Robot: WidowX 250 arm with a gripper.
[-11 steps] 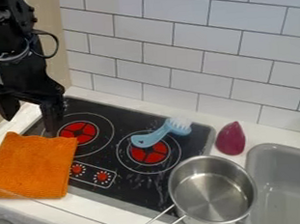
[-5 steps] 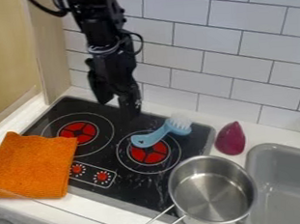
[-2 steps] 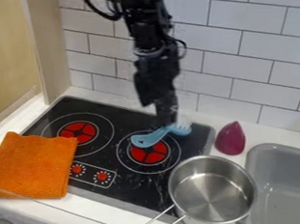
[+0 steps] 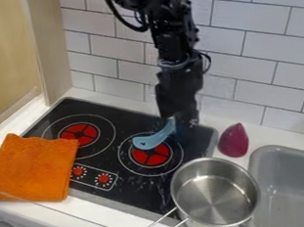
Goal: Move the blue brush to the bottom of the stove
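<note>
Bright, diffuse light puts soft glare inside the steel pot.

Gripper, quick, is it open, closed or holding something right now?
Gripper: at the head end of the blue brush; open, closed or holding it, can't be told.

High camera before stove; faces down at slant toward tiled wall; fairly close; exact height unclear.

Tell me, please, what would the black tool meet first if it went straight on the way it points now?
Going down, most likely the upper end of the light-blue plastic brush, beside or under the tool; depth is unclear, they may touch.
</note>
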